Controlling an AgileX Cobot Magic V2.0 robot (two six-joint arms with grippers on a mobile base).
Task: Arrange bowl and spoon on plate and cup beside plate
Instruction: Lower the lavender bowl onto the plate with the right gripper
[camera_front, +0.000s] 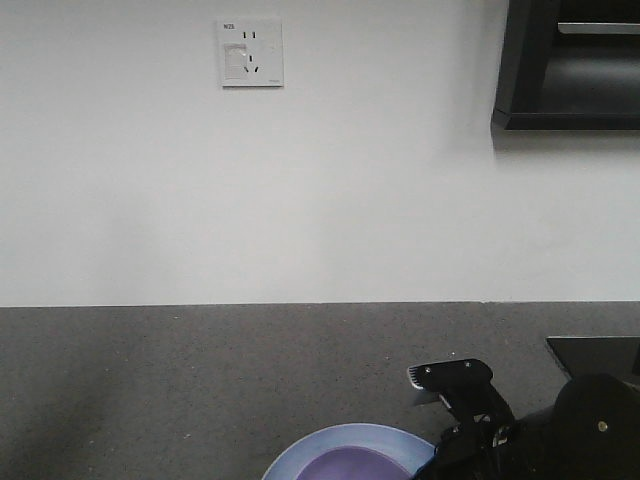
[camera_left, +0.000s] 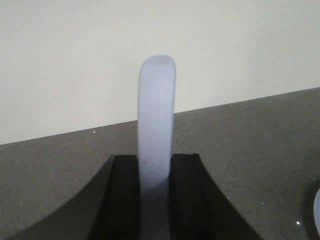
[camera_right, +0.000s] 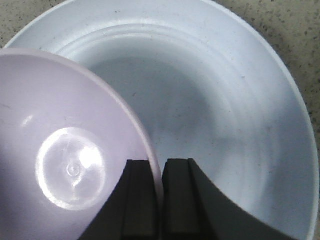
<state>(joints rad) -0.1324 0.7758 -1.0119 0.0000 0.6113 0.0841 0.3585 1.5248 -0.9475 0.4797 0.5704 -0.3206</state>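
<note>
Only the front view shows the socket on the plain white wall (camera_front: 300, 200) above the speckled dark-grey counter (camera_front: 200, 380); there the plate (camera_front: 340, 440) is cut off by the bottom edge. The right wrist view looks straight down into that plate: round, light blue, matte, faintly ringed. The smooth, glossy lavender bowl (camera_right: 60, 140) overlaps the plate's left part, and the right gripper (camera_right: 159, 167) is pinched onto the bowl's thin rim. The left wrist view alone shows the spoon (camera_left: 156, 125). Its pale, flat, round-ended handle stands upright over the counter, clamped in the left gripper (camera_left: 155, 162).
</note>
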